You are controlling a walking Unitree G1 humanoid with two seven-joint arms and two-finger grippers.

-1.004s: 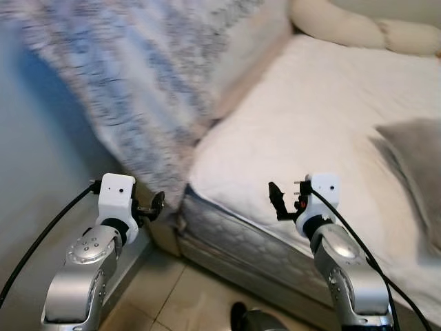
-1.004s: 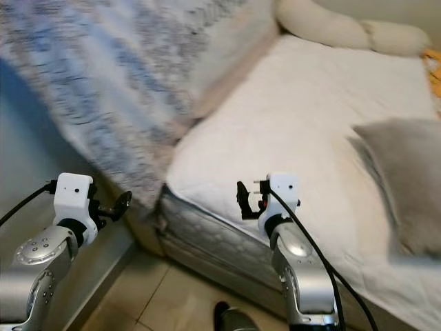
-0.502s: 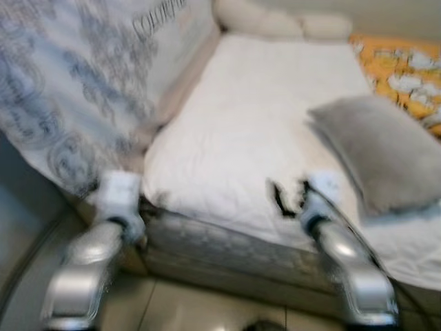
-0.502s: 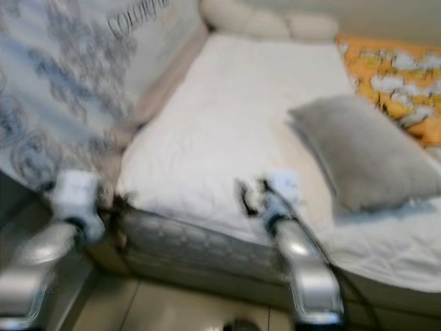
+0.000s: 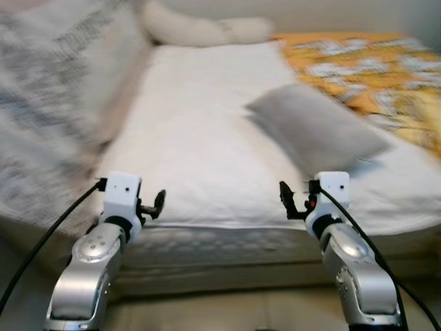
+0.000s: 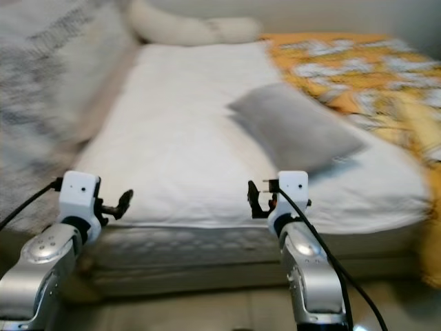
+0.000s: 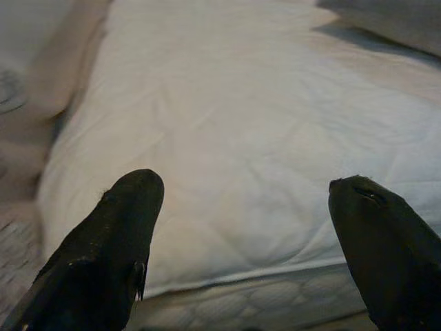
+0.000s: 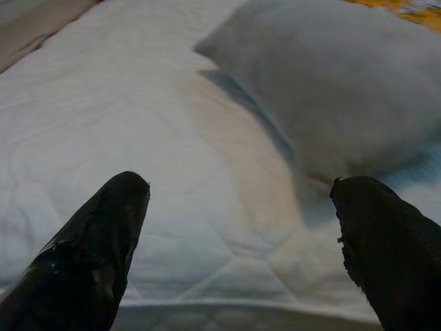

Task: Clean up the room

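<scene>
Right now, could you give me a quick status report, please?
Left gripper and right gripper open, empty, at the bed's near edge. Grey pillow lies askew on it. Nothing in the way.

One grey pillow [image 5: 313, 127], one cream bolster [image 5: 200, 29], one orange blanket [image 5: 372, 72], one mattress [image 5: 193, 138].

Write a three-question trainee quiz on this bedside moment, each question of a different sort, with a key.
1. True or false: the left gripper is shut on a corner of the white mattress pad.
2. Multiple choice: the grey pillow lies on the bed
A. ahead of the right gripper
B. ahead of the left gripper
C. on the floor
3. Fill in: the blanket on the bed's right side, beyond the grey pillow, is mainly ____ in colour.

Key:
1. False. In the left wrist view its fingers stand wide apart with nothing between them.
2. A
3. Orange
</scene>
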